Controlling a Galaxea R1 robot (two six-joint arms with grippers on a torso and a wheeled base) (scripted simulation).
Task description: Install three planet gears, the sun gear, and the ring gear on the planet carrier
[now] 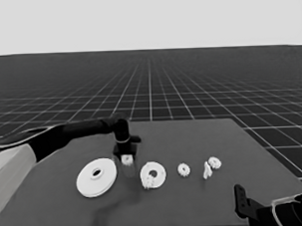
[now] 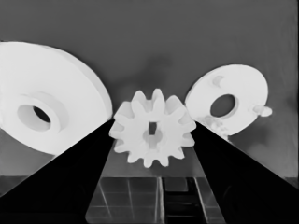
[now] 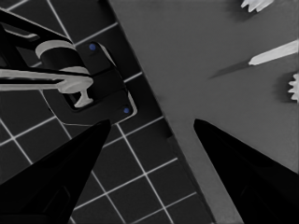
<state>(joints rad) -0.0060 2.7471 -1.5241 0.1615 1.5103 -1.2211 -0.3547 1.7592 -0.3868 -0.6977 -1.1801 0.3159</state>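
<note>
- Head view: the larger round part (image 1: pixel 96 177) lies flat at the counter's (image 1: pixel 204 201) left.
- The left gripper (image 1: pixel 126 159) hangs between it and the smaller round part (image 1: pixel 153 174), fingers closed on a small gear (image 2: pixel 153 128) raised off the counter.
- A gear already sits on the smaller round part.
- Further right lie another gear (image 1: pixel 183 169), a thin white piece (image 1: pixel 206 171) and a last gear (image 1: pixel 214 162).
- The right gripper (image 3: pixel 154 128) waits, fingers spread and empty, at the counter's near right corner.
</note>
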